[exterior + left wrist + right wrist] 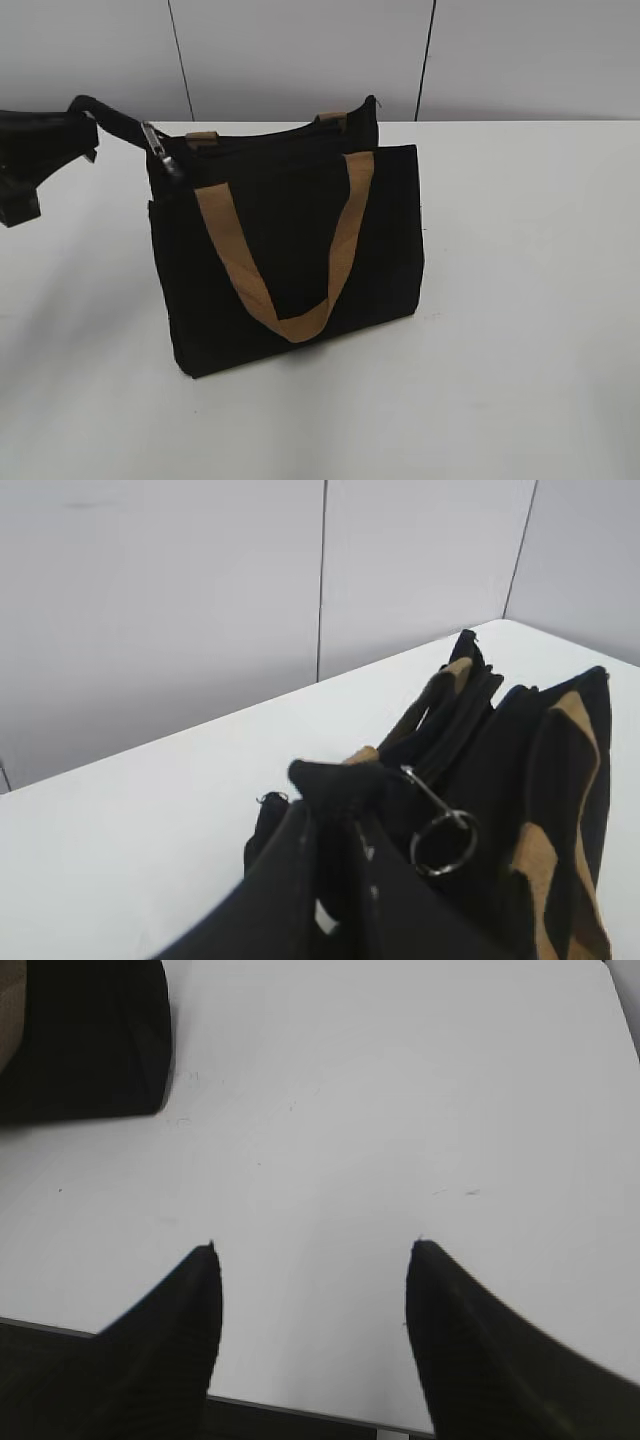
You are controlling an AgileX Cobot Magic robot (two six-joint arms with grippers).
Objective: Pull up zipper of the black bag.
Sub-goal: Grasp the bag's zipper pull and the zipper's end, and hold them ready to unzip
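Right gripper (312, 1260): nearest the camera in the right wrist view, two dark fingers spread wide with bare white table between them, holding nothing
Table (520, 300): white, with faint scuff marks showing in the right wrist view
Bag corner: a corner of the black bag (285, 255) fills the top left of the right wrist view, well apart from the right fingers
Bag position: stands upright on the table, slightly left of centre in the exterior view, front pocket panel facing the camera
Front handle (290, 325): tan webbing loop hanging down in a U across the front panel
Rear handle (335, 118): tan, only its ends show above the top edge
Left gripper (335, 780): at the bag's upper left corner, jaws drawn together on the black fabric at the end of the top edge
Zipper (450, 730): black track running along the top edge away from the left gripper; its silver pull (440, 835), a metal ring on a short link, hangs just beside the left fingertips
Wall (300, 50): pale grey panels with dark vertical seams behind the table
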